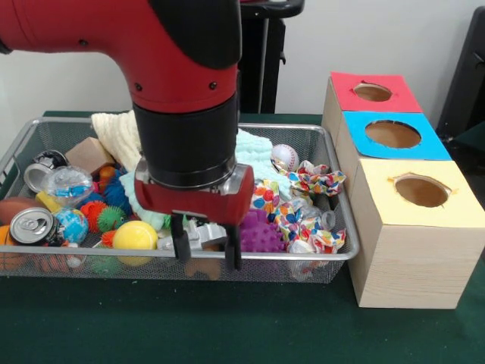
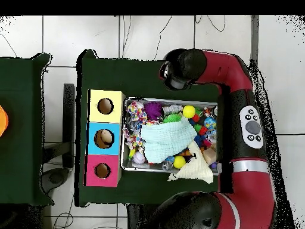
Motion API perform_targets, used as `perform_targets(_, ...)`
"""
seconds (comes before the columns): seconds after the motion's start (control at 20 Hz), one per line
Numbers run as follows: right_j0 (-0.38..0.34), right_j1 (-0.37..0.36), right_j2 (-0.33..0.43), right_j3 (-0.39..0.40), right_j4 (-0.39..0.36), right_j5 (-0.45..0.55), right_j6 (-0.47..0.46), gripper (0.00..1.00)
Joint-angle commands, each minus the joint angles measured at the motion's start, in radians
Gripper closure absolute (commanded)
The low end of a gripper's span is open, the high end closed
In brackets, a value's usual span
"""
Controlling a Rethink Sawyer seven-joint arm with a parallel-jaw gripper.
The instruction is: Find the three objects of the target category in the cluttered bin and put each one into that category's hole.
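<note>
gripper: black two-finger gripper (image 1: 206, 249) on the red and black arm, hanging over the near rim of the bin; fingers spread with bare space between them, nothing held
bin: silver wire-mesh bin (image 1: 314, 136) on the dark green table cloth, packed full
target category: not given by the task sentence; can't tell from the frames which group it is
candidate balls: smooth yellow ball (image 1: 135, 236) just left of the gripper, purple spiky rubber ball (image 1: 262, 232) just right of it, white baseball (image 1: 284, 157) at the far side near the boxes
ball handling (judgement): yellow ball likely light, hard, slick and prone to roll, so pinch across its middle; purple one looks soft and grippy, forgiving; baseball firm, sits clear, easy from above
candidate cans: silver drink can (image 1: 31, 226) lying at the bin's left end, top facing the camera; probably thin-walled and dentable, grip across the body
cloths: pale mint towel (image 2: 168, 141) covers the bin's centre, cream waffle cloth (image 2: 193, 169) hangs over one edge; limp, may hide targets, pinch a fold to lift
holes: wooden boxes beside the bin with red top (image 1: 373, 92), blue top (image 1: 394, 135), yellow top (image 1: 421, 191), one round hole each
risk: neighbours touch, fingers may snag the patterned fabric scraps (image 1: 307, 182)
</note>
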Motion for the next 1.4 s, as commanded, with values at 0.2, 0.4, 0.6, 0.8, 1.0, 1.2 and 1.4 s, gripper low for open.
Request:
perform_targets(0.2,0.009,0.087,0.044,-0.075,-0.066,-0.032,-0.292,0.00)
perform_targets(0.4,0.005,0.076,0.038,-0.053,-0.063,-0.043,-0.291,0.00)
perform_targets(0.6,0.013,0.018,0.028,-0.013,-0.044,-0.011,-0.264,0.00)
perform_targets(0.8,0.030,-0.041,0.019,0.006,-0.026,0.043,-0.232,0.00)
perform_targets(1.0,0.049,-0.074,0.014,-0.003,-0.013,0.096,-0.210,0.00)
perform_targets(1.2,0.056,-0.088,0.013,-0.014,-0.005,0.127,-0.203,0.00)
perform_targets(1.4,0.060,-0.095,0.011,-0.030,0.000,0.156,-0.208,0.00)
